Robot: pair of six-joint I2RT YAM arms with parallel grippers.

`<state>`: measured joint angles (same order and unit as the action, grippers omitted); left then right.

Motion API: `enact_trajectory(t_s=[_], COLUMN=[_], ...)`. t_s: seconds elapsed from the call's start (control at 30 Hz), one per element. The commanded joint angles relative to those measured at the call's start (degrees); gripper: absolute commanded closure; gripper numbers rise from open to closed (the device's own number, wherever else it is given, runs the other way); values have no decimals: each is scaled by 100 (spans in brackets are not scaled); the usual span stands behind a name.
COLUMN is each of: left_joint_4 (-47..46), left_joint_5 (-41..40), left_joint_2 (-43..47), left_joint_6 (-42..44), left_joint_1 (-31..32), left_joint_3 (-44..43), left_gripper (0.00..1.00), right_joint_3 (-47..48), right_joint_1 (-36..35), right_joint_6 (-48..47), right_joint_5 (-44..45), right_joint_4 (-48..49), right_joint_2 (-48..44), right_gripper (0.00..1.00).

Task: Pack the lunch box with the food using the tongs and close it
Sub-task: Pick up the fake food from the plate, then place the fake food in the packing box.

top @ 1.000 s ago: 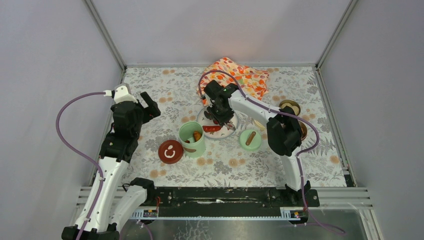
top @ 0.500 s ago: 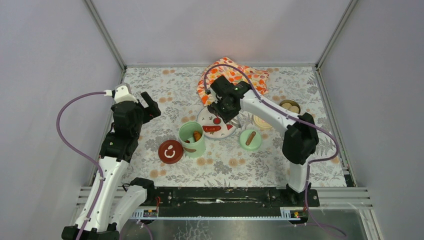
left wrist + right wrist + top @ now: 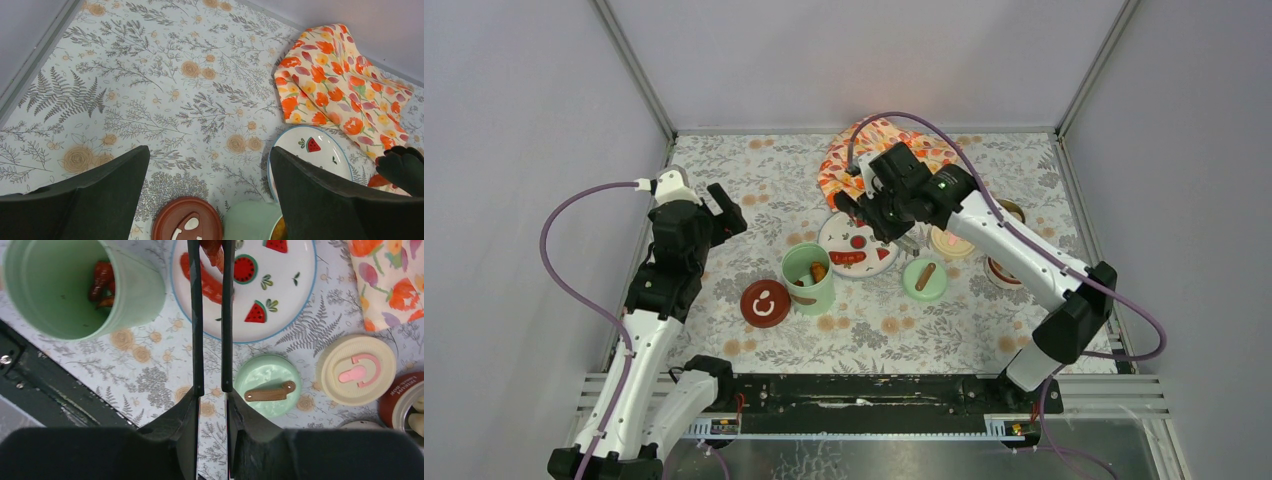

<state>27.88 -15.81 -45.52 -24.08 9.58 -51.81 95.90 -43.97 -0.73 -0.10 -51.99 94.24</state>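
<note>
My right gripper [image 3: 892,214] [image 3: 212,390] is shut on the tongs [image 3: 196,315], whose two dark arms reach over the white plate [image 3: 856,245] [image 3: 285,280]. An orange-red chunk of food [image 3: 212,250] sits between their tips at the frame's top edge. Another red piece [image 3: 207,285] lies on the plate. The mint-green pot [image 3: 808,277] [image 3: 75,290] holds fried chunks [image 3: 102,280]. Its green lid [image 3: 924,278] [image 3: 267,385], the cream lid [image 3: 951,242] [image 3: 356,371] and the dark red lid [image 3: 764,303] [image 3: 186,220] lie on the table. My left gripper [image 3: 719,210] [image 3: 210,155] hangs open and empty, high at the left.
An orange flower-patterned cloth [image 3: 874,150] [image 3: 335,75] lies at the back behind the plate. A low bowl with pale balls [image 3: 407,410] stands at the right, partly under my right arm. The black rail [image 3: 864,392] runs along the near edge.
My right arm has swung its elbow out to the right, and its gripper has lifted over the plate with the tongs. The left arm has stayed still.
</note>
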Motion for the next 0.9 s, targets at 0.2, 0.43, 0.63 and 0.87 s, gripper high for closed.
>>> enact_trajectory(t_s=[0.2, 0.43, 0.63, 0.87], left_joint_4=[-354, -353, -358, -353], left_joint_5=[26, 15, 15, 18], left_joint_2=[15, 53, 69, 52], left_joint_6=[8, 17, 17, 26], left_joint_1=[-44, -45, -44, -45], left_joint_3=[44, 48, 46, 47], left_gripper=[2, 2, 2, 1], right_joint_3=[157, -12, -158, -167], right_joint_1=[-945, -1359, -1485, -1510], right_joint_6=[204, 300, 300, 252], right_joint_5=[-553, -705, -638, -550], right_joint_4=[233, 262, 232, 211], right_joint_2=[-634, -411, -203, -138], right_gripper=[78, 77, 70, 60])
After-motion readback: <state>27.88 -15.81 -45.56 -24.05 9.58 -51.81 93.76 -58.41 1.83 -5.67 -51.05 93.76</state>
